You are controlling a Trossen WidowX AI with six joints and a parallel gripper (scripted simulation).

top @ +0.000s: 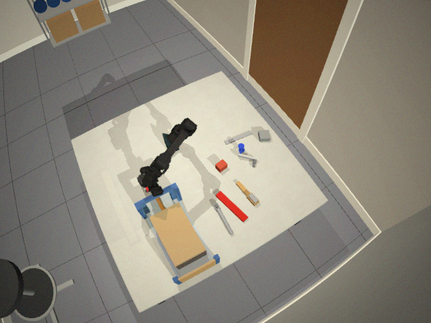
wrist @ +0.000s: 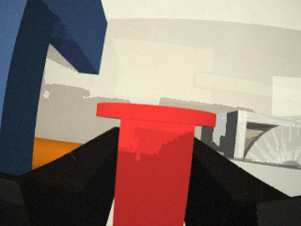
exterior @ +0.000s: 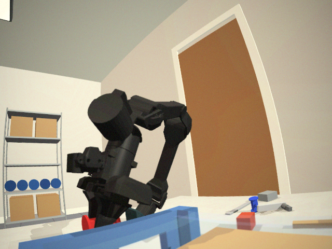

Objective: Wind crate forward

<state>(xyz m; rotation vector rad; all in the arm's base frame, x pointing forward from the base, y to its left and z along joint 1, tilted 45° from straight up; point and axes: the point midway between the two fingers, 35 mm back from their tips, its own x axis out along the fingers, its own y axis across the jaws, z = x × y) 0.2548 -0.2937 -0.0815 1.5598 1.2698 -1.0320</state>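
My gripper is shut on the flanged red grip of the winch handle. It is low at the rack's mouth. The handle's key end is hidden, so I cannot tell whether it sits in the hole. A grey metal winch part shows right of the fingers in the wrist view. The tan crate lies flat inside the cubby. The orange strap runs forward from it. A gap separates its front from the blue-painted frame at the mouth.
Right of the cubby lie a ratchet-like tool, a red bar and a brush. Farther back are a red block, a blue-knobbed crank, a flat grey bar and a grey block.
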